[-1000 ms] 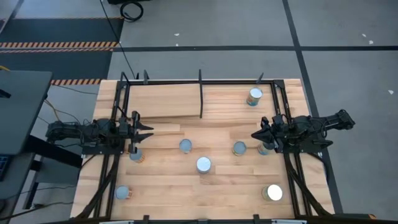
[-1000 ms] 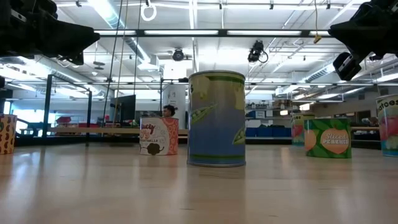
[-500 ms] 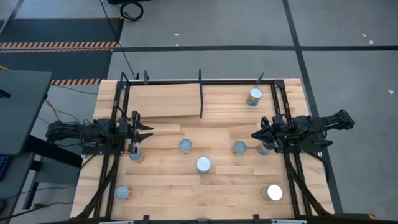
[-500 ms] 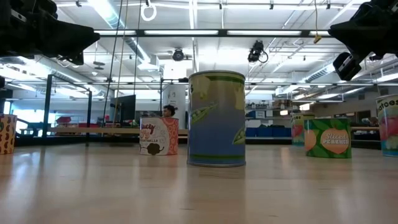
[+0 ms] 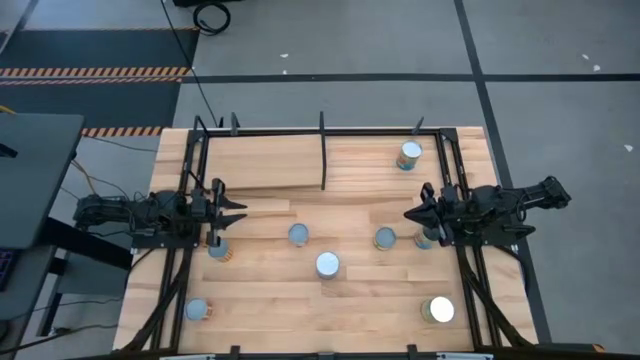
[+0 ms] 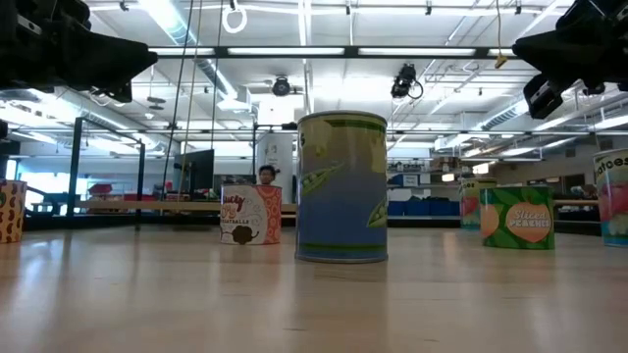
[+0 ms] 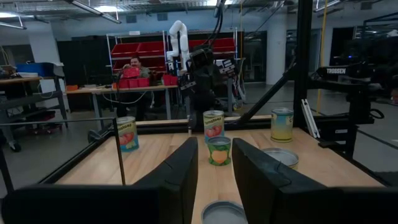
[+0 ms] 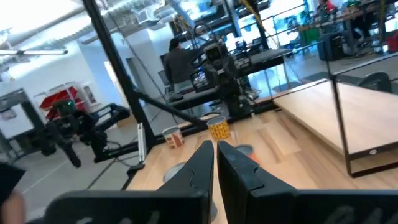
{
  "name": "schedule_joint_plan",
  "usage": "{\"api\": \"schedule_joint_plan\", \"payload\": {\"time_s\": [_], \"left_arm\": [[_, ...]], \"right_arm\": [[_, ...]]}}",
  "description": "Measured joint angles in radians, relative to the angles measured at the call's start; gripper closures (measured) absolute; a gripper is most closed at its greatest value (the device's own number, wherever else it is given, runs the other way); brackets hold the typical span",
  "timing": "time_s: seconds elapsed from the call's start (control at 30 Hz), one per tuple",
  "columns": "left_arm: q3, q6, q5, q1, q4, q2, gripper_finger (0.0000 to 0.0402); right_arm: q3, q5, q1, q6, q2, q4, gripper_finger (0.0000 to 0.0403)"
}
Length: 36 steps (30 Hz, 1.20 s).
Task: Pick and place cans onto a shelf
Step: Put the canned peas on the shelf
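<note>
Cans (image 5: 327, 264) on table, ungrasped | left fingers (image 7: 180, 171) parted | right fingers (image 8: 231, 167) nearly together

Between the left gripper (image 5: 236, 211) and the right gripper (image 5: 414, 217) the table (image 5: 360, 300) is dotted with cans: one at middle left (image 5: 298, 235), one nearer in the centre (image 5: 327, 265), one at middle right (image 5: 385, 238), with open lanes of bare wood between them. The shelf (image 5: 270, 160) at the far side lies mostly bare; its black divider (image 5: 323, 152) stands at its right end, and a single can (image 5: 409, 155) stands on the table to the right of it.
</note>
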<state>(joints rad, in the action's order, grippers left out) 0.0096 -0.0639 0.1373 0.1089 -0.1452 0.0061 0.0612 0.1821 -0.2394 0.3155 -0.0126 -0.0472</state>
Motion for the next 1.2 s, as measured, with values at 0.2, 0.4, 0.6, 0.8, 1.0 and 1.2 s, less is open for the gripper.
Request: {"api": "schedule_joint_plan", "payload": {"time_s": [0.2, 0.4, 0.6, 0.8, 1.0, 1.2], "left_arm": [[0.0, 0.0, 0.0, 0.0, 0.0, 0.0, 0.0296], [0.0, 0.0, 0.0, 0.0, 0.0, 0.0, 0.0296], [0.0, 0.0, 0.0, 0.0, 0.0, 0.0, 0.0296], [0.0, 0.0, 0.0, 0.0, 0.0, 0.0, 0.0296], [0.0, 0.0, 0.0, 0.0, 0.0, 0.0, 0.0296], [0.0, 0.0, 0.0, 0.0, 0.0, 0.0, 0.0296]], "right_arm": [[0.0, 0.0, 0.0, -0.069, 0.0, -0.065, 0.0375], [0.0, 0.028, 0.0, -0.109, -0.03, -0.291, 0.0375], [0.001, 0.037, -0.017, -0.156, -0.236, -0.544, 0.0375], [0.161, 0.125, -0.077, -0.177, -0.673, -0.648, 0.0375], [0.451, 0.139, -0.116, -0.221, -1.102, -0.536, 0.0345], [0.755, 0.121, -0.14, -0.201, -1.389, -0.149, 0.0247]]}}
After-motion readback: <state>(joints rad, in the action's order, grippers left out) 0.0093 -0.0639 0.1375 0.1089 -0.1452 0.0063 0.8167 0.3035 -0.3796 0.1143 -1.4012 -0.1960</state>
